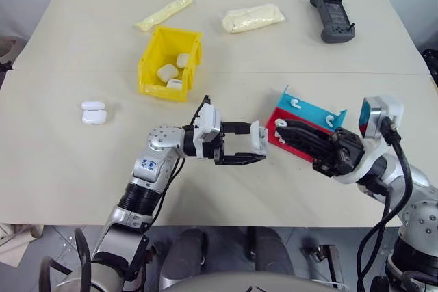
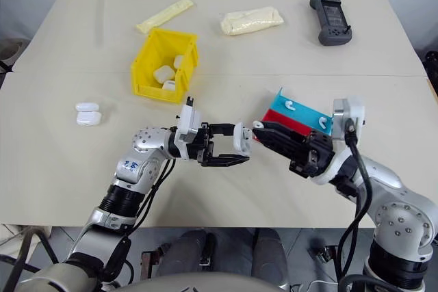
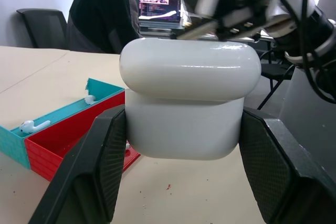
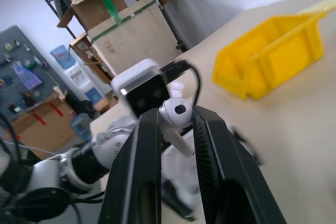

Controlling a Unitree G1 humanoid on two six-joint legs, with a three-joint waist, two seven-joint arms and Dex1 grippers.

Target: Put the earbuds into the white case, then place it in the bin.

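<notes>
The white case (image 1: 259,137) is clamped between the two black fingers of the left tool (image 1: 248,143), which is held level above the counter (image 1: 68,169) and points towards the robot's right. In the left wrist view the case is seen gripped by its lower body, with the lid (image 3: 190,70) flipped open, and a dark seam is visible between lid and body.

The right tool (image 1: 282,128) is brought up just beside the case from the other side, its fingertips almost at the case. In the right wrist view a single earbud (image 4: 177,117) is seen pinched between the two fingers, its round head upward and its stem slanting down. Whether the tool touches the case cannot be told.

Just behind the right tool a red and blue tray (image 1: 312,115) lies on the counter, and two more earbuds (image 1: 295,104) are seen in its blue part.

The bin (image 1: 152,59) stands well apart, farther back on the counter and to the left, with three white cases (image 1: 167,72) lying in it. Another white case lies open near the counter's left side.

At the far edge are found two pale yellowish pouches (image 1: 252,17) and a dark handheld controller (image 1: 332,16).
</notes>
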